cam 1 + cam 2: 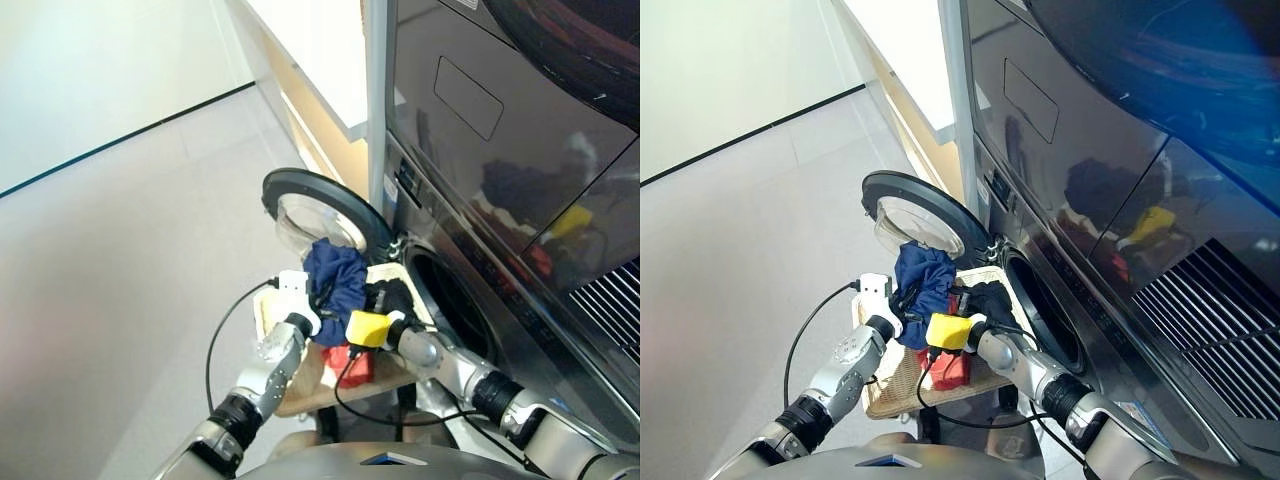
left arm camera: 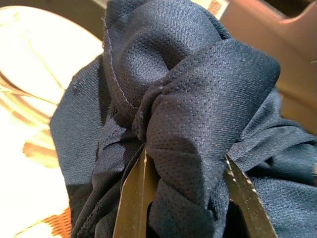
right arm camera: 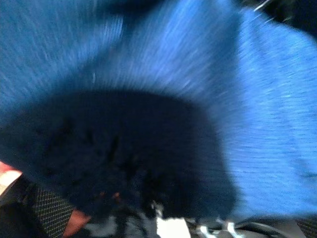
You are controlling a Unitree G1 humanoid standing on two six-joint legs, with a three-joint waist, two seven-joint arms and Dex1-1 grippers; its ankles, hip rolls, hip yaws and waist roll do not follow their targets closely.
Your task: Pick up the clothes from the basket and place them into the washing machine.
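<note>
Above the basket (image 1: 902, 385), just in front of the washing machine (image 1: 1060, 230), I see the navy blue garment (image 1: 924, 280) lifted up in a bunch. My left gripper (image 2: 185, 173) holds it — in the left wrist view the two fingers (image 2: 133, 198) press a thick fold of the navy mesh cloth between them. The garment hangs between the open round door (image 1: 915, 215) and the porthole (image 1: 1045, 310), still outside the drum.

My right gripper (image 1: 985, 300) is beside the navy garment, on the side nearer to the porthole, and dark black cloth (image 1: 992, 296) sits around its tip. The right wrist view is filled with blue and dark fabric, so I cannot tell whether these fingers are apart or closed.

Under both arms the red-orange garment (image 1: 948, 368) lies in the basket, partly hidden by the right forearm. The basket stands close to the machine — its rim is near the porthole.
</note>
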